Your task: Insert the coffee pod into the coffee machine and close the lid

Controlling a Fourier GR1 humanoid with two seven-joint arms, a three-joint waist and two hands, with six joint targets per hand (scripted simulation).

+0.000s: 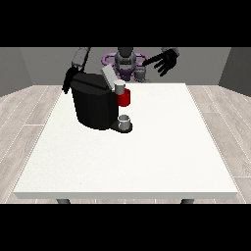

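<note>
While the hand at the view's right [165, 61] is raised well above the bench [147, 162], beside the robot's waist, its fingers are spread and fairly straight and it holds nothing. Arm on that side is bent, with the hand clear of everything on the bench.

Hand at the view's left [67, 82] is down behind the back left corner of the coffee machine [93, 105], mostly hidden by it; only a dark strip shows, so I can't tell how its fingers lie or whether it touches the machine. The grey upper arm comes down to it from the shoulder.

Coffee machine: black, squat body, sitting on the far left part of the bench. Lid [107, 77] is a grey flap tilted up and back, so it stands open. Just beside the lid's lower end, at the machine's top front, is a small light-grey cylinder, which looks like the coffee pod [119, 88]; can't tell if it is seated in the slot or only resting on top. Red part [124, 97] is directly below it on the machine's front. Small grey cup [124, 121] stands upright on the machine's drip base, under the red part; its contents can't be made out.
</note>
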